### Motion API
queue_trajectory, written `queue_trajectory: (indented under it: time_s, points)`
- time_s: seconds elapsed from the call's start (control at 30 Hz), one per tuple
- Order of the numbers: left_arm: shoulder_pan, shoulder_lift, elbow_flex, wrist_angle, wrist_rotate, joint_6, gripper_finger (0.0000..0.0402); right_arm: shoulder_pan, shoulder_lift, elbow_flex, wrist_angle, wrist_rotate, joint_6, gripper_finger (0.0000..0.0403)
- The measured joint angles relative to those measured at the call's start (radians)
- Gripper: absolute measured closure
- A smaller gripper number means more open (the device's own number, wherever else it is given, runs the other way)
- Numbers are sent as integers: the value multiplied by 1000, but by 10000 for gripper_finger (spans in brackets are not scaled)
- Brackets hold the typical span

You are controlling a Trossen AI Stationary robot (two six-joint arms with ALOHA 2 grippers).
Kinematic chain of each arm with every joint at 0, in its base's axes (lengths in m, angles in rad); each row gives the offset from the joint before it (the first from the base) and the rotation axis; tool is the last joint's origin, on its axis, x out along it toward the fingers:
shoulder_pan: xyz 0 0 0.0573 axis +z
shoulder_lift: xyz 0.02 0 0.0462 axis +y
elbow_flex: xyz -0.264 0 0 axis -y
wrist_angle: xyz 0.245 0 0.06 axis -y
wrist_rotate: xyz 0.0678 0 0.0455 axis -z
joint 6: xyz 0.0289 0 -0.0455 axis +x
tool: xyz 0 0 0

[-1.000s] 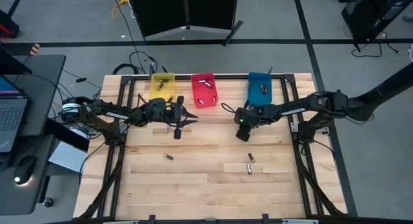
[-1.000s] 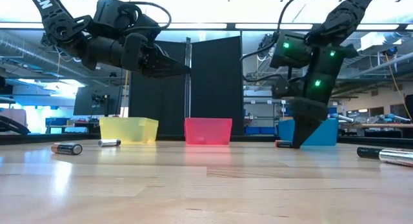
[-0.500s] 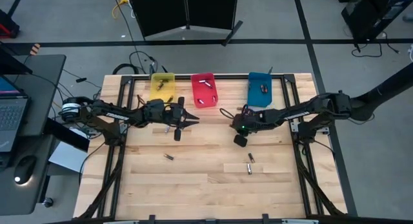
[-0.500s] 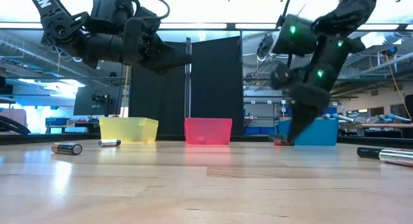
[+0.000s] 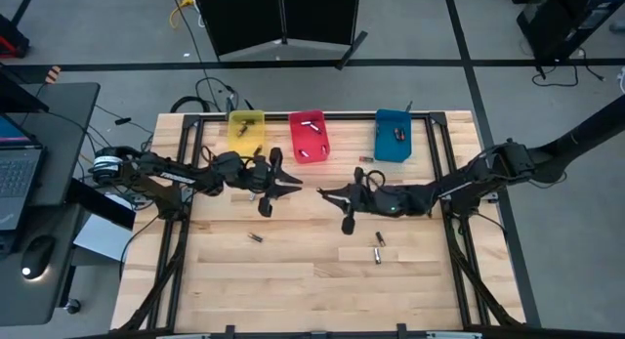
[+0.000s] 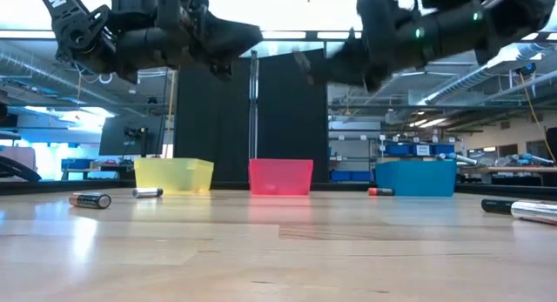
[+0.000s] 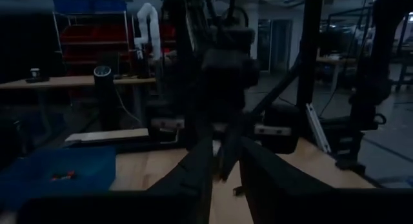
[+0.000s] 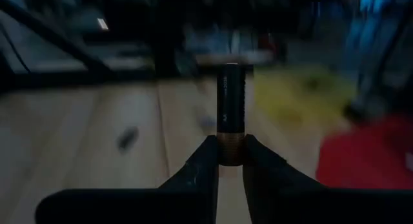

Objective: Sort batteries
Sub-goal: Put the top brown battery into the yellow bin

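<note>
My right pincer pinches a dark cylindrical battery with a copper end by that end only, above the wooden desk mid-centre. Risk: it pivots or slips out. My left pincer is slightly open and empty.

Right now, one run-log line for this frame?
right gripper: jaws shut on battery, lifted mid-table | left gripper: raised, empty | bins: yellow bin, red bin, blue bin
</note>
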Motion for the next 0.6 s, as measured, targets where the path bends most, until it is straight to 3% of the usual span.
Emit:
queue_trajectory:
  time_s: [0.2, 0.43, 0.6]
  points:
    - [-45, 17, 52, 0, -9, -21, 281, 28, 0, 0, 163, 1, -157, 348]
    - [-89, 138, 153, 1, -57, -15, 230, 40, 0, 0, 183, -2, -190, 348]
    - [-89, 198, 209, 43, -30, -14, 219, 49, 0, 0, 183, -5, -194, 348]
